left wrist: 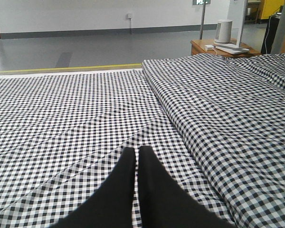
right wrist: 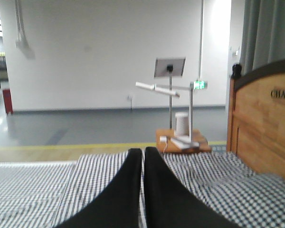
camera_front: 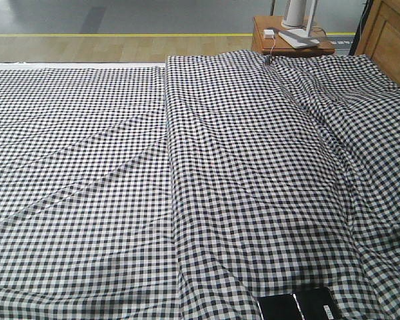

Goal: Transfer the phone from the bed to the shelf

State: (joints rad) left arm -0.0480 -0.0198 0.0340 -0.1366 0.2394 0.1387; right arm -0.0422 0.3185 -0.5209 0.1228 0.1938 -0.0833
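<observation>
Phone lying flat on the bed, at the near edge of the gingham cloth where the front camera's frame cuts it off (only its far part shows, black and glossy), as I run the two-arm rig from afar. Left jaws, in the left wrist camera, are pressed together with nothing between them, low over the checked cloth just left of a long raised fold. Right jaws, in the right wrist camera, are likewise pressed together and empty, pointing across the bed toward the small bedside shelf and the wooden headboard. Neither wrist camera shows the phone, so I judge both arms to be apart from it. By my reading the task has barely begun: nothing is grasped, the phone has not left the bed, and the shelf appears in all three views. Left to do, as I see it: spread one pair of jaws, lift the phone off the cloth, reach the shelf and set it there.
</observation>
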